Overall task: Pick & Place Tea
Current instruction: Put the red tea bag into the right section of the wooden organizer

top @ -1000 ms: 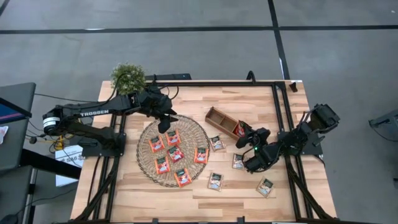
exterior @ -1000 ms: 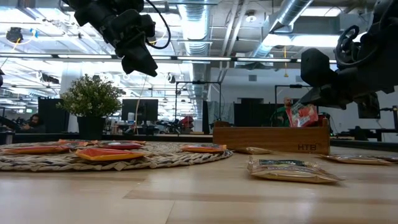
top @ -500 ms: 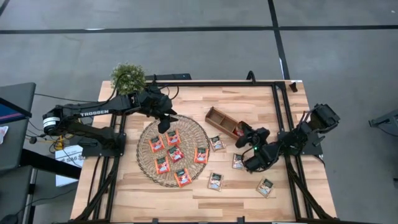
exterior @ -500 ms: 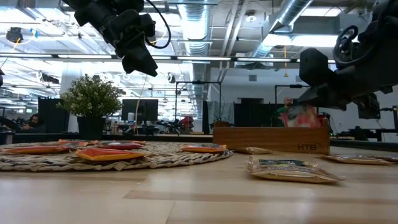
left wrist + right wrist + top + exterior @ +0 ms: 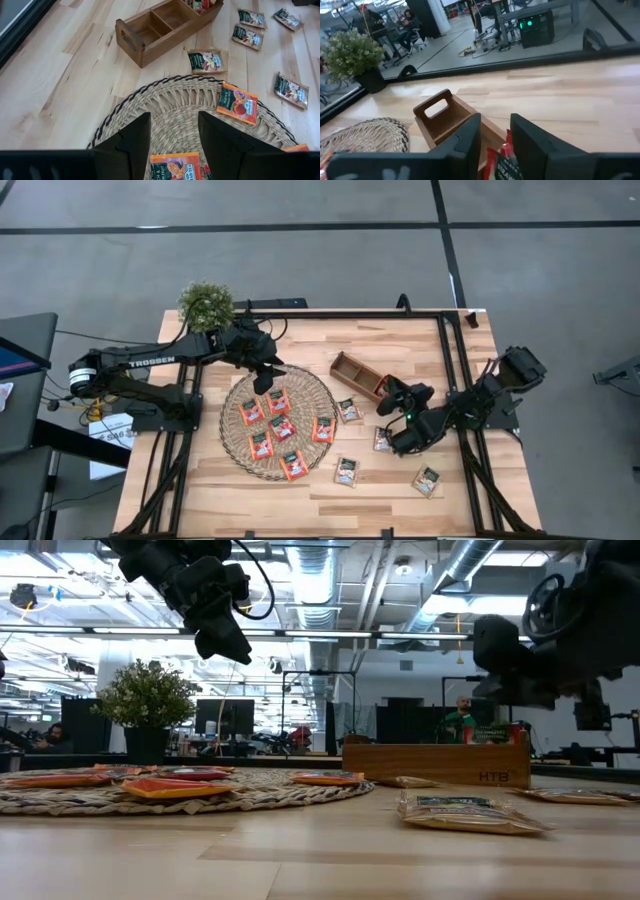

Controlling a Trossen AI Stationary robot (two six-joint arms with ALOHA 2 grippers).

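Right gripper (image 5: 391,392), fingers parted and empty, poised just above the near end compartment of the wooden tray (image 5: 352,367); a red tea sachet (image 5: 506,156) stands in that compartment directly below the fingers, free of them. Tan sachets (image 5: 347,471) with green labels lie on the table (image 5: 400,340) beside and behind this gripper. Left gripper (image 5: 266,377), fingers apart and holding nothing, hangs over the far rim of the wicker mat (image 5: 232,445); red-orange sachets (image 5: 283,428) lie on the mat beneath and beyond it.
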